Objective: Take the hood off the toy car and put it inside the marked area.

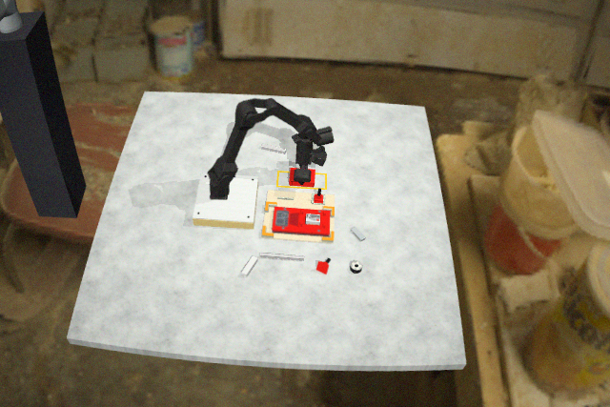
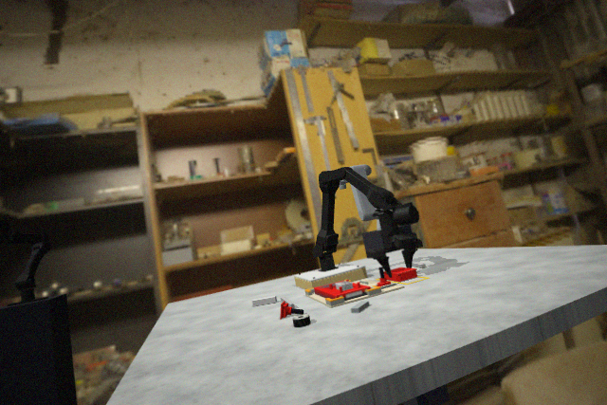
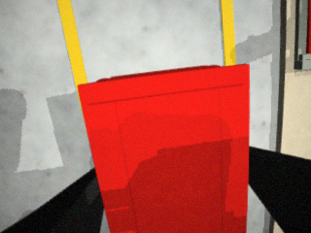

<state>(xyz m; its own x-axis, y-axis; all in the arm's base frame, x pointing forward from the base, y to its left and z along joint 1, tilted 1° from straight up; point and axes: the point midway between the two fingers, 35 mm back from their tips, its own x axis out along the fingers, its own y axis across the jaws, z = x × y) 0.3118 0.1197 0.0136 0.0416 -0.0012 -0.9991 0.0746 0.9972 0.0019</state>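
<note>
Two yellow lines of the area (image 3: 72, 49) run up the wrist frame over bare counter (image 3: 146, 34). Below, the end effector (image 1: 300, 175) grips the hood (image 3: 170, 150), centre frame.

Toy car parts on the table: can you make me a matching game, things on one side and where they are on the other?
Things:
1. red hood
2. black wheel
3. toy car body
4. gripper

Places or states:
A. lying loose on the table, near the front
B. sitting in the tan tray with orange corners
C. shut on a red part
D. down within the yellow marked area

Pairs: 1-D, 2-A, 3-B, 4-C
</note>
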